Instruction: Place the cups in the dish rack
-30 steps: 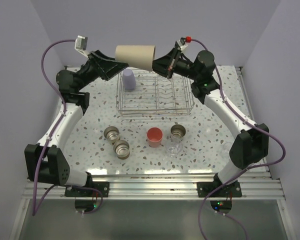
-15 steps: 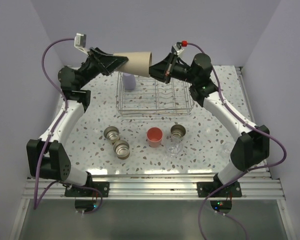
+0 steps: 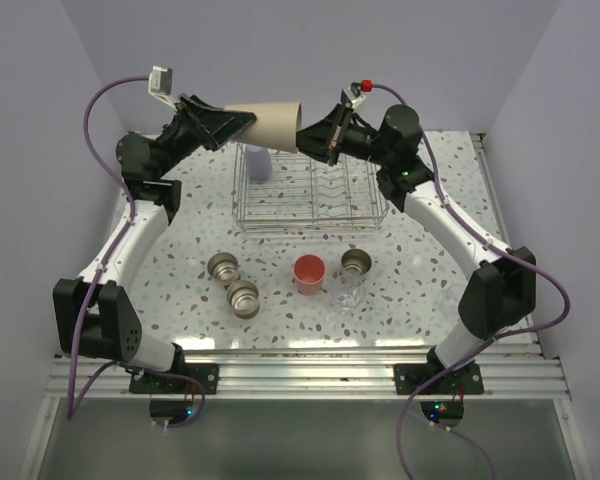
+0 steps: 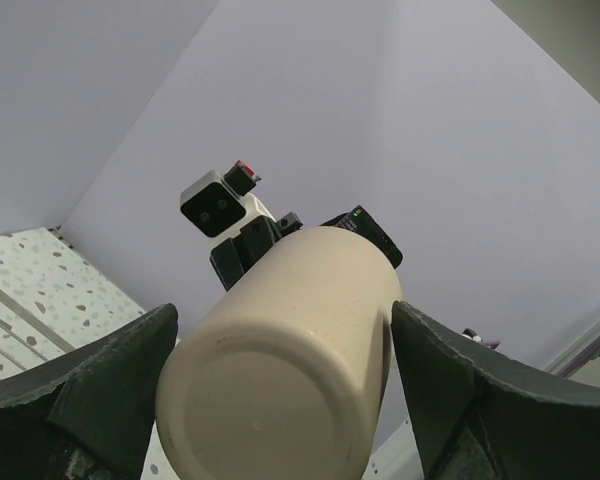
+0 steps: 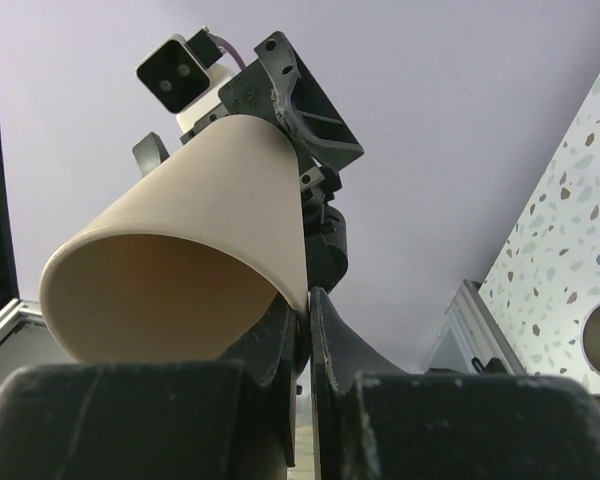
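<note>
A tan cup (image 3: 270, 125) hangs tilted in the air above the far left of the wire dish rack (image 3: 310, 222). My right gripper (image 3: 315, 140) is shut on its rim (image 5: 302, 290). My left gripper (image 3: 238, 122) is open, with its jaws on either side of the cup's base (image 4: 270, 400) and a small gap on one side. A lavender cup (image 3: 259, 160) stands upside down in the rack's far left corner. Three metal cups (image 3: 223, 267) (image 3: 243, 298) (image 3: 357, 263), a red cup (image 3: 309, 272) and a clear cup (image 3: 349, 293) stand on the table in front of the rack.
The speckled table (image 3: 180, 250) has walls on three sides. A metal rail (image 3: 310, 365) runs along the near edge by the arm bases. Divider prongs (image 3: 335, 190) stand in the right half of the rack.
The tan cup has come slightly lower, its mouth still towards the right. My left gripper has barely moved. Little has moved in the last half second.
</note>
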